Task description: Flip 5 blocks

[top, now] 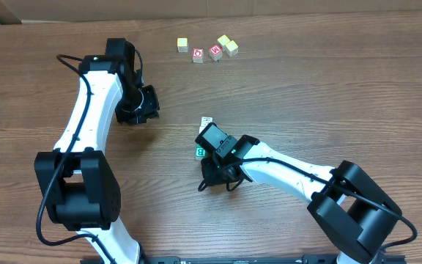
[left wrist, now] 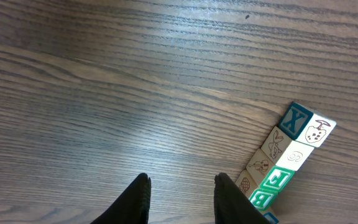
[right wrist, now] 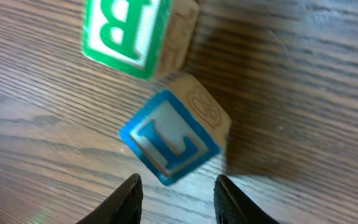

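Observation:
The blocks lie in a tight single row [left wrist: 278, 162] at the right of the left wrist view: a blue X block [left wrist: 296, 119], whitish picture faces, a green block [left wrist: 276, 177] and a green B block [left wrist: 259, 200]. My left gripper [left wrist: 182, 186] hangs open over bare wood to their left, nothing between its fingers. In the right wrist view a blue-printed block [right wrist: 169, 138] sits tilted just beyond my right gripper [right wrist: 178, 190], whose jaws stand apart and empty. The green B block [right wrist: 132, 34] is behind it. From overhead the right arm covers most of the row; a green face [top: 201, 152] and a whitish one [top: 206, 120] show.
Three yellow-faced cubes [top: 228, 45] [top: 182, 45] and two red-faced cubes [top: 198, 55] [top: 215, 52] lie at the far middle of the wooden table [top: 328, 95]. The left arm [top: 97, 103] stands at the left, the right arm [top: 291, 172] reaches in from the lower right.

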`<state>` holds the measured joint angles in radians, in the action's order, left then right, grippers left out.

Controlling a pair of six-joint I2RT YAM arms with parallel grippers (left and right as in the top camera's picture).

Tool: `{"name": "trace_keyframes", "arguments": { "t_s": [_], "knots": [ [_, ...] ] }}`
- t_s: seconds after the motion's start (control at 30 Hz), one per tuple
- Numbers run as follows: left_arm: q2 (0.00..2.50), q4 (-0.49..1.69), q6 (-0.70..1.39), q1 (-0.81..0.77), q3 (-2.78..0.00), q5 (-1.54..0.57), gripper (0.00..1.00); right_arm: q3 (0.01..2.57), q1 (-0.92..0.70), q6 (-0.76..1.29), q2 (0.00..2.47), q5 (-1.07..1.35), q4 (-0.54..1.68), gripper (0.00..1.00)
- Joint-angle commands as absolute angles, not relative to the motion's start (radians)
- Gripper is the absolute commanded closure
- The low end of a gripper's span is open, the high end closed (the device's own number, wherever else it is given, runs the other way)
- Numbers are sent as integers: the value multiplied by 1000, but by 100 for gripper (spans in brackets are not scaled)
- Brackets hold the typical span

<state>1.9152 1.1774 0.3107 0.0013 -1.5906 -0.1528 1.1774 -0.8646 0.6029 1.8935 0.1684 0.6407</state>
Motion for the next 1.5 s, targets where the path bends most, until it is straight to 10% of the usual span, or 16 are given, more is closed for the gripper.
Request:
{"name": "trace_keyframes", "arguments": {
  "t_s": [0.0,0.2,0.33,1.47],
  "knots": [
    [1895,1174,303,-2,-1588,-146,73,1175,-870,606,1881,146,641,60],
    [1895,1174,302,-2,-1586,-146,73,1179,-854,598,1879,126,672,66],
    [1895,1172,302,-2,-1579,-146,73,1203,-829,596,1867,146,751,96],
    [1897,1148,303,-2,-1558,-146,74,1197,-832,847,1863,46,628,96]
  ]
}}
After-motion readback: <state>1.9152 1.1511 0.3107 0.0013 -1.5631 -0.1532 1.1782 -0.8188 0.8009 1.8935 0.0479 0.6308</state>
